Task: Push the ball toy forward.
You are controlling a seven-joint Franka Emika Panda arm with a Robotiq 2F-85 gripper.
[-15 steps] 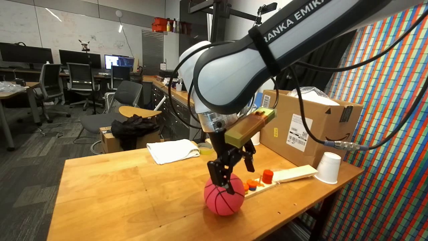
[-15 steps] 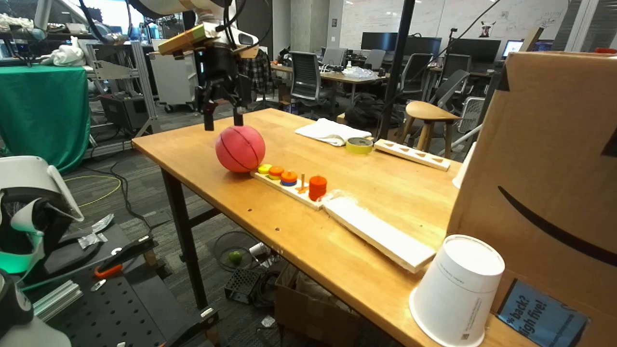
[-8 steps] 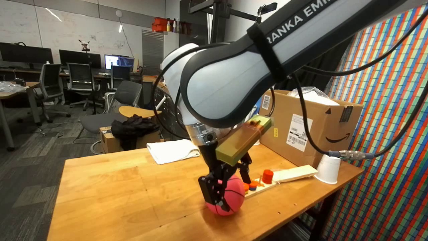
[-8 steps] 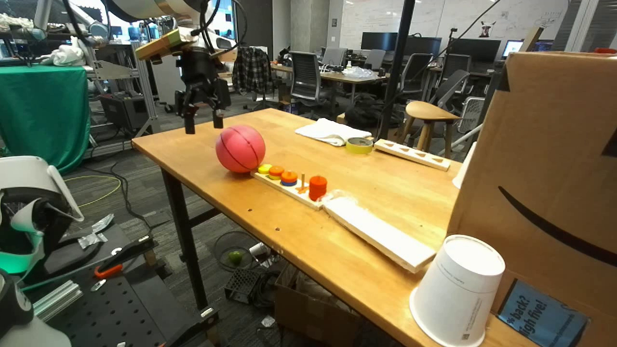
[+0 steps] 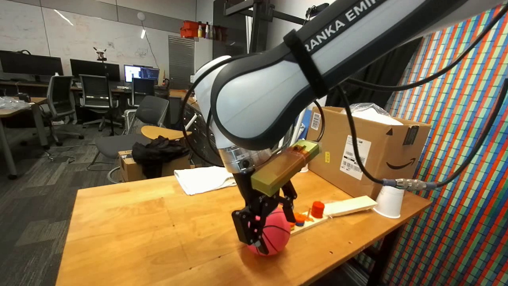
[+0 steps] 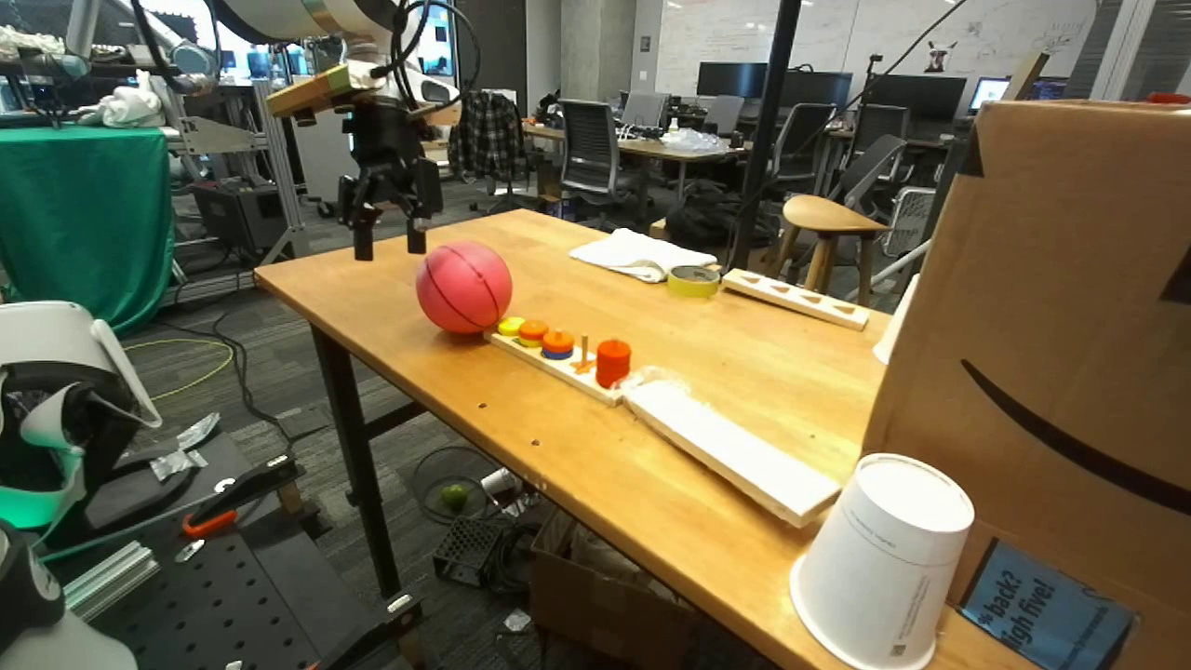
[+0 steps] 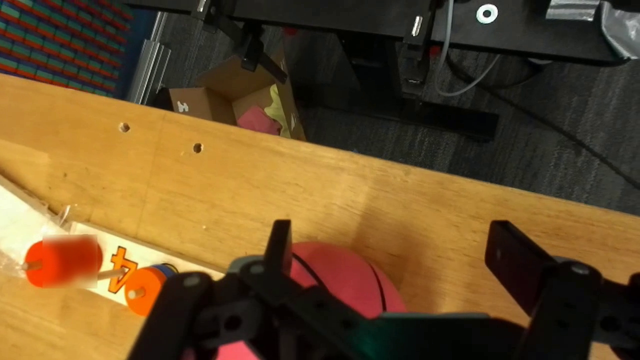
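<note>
The ball toy, a pink-red ball with black lines, rests on the wooden table in both exterior views [image 5: 279,234] [image 6: 463,288]. My gripper [image 5: 277,234] is open with nothing between its fingers. In an exterior view the gripper [image 6: 390,247] hangs to the left of the ball, its fingertips at about the height of the ball's top. In the wrist view the gripper [image 7: 390,230] has its fingers wide apart, and the ball [image 7: 345,275] lies under and behind the left finger, partly hidden by the gripper. I cannot tell whether a finger touches the ball.
A peg board [image 6: 600,392] with coloured rings lies right beside the ball. A white plank [image 6: 735,451], an upturned paper cup [image 6: 884,558] and a cardboard box [image 6: 1033,326] follow along the table. A towel [image 6: 642,253] and tape roll [image 6: 693,282] lie farther back. The table edge [image 7: 400,170] runs near the ball.
My gripper has moved leftward past the ball in an exterior view, and lower and nearer in the opposite exterior view, mostly in the first half second. The ball has not visibly moved; the gripper stays open.
</note>
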